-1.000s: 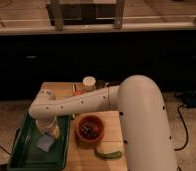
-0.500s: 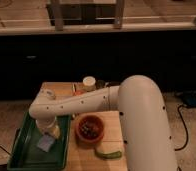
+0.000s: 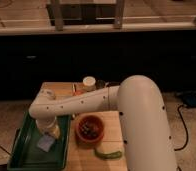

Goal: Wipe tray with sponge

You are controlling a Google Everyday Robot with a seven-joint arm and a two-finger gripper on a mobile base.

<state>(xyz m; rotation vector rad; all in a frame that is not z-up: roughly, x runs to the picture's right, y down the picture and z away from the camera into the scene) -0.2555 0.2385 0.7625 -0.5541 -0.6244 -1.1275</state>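
I have the arm reaching out over the tray [image 3: 28, 150], which sits at the left end of the desk [image 3: 113, 120], just beside the orange bowl [image 3: 90, 129]. The claw [image 3: 49, 131] hangs down inside the tray's rim, roughly over its middle. The sponge [image 3: 45, 143] is right at the claw's lower end, within the tray, on the side of the tray away from the bowl's far edge. I cannot tell from my view how the claw is set, or whether it touches the sponge or only hovers above it.

Comparing with the last second of feed, nothing has visibly shifted: arm, claw and sponge sit where they were. I read that as a pause, though I cannot say whether the sponge is in the claw's grip. No wiping stroke looks begun.

Beyond the bowl, a green vegetable [image 3: 108, 154] lies on the desk nearer me, and a jar with a pale lid [image 3: 89, 83] stands behind the bowl; both are well outside the tray.
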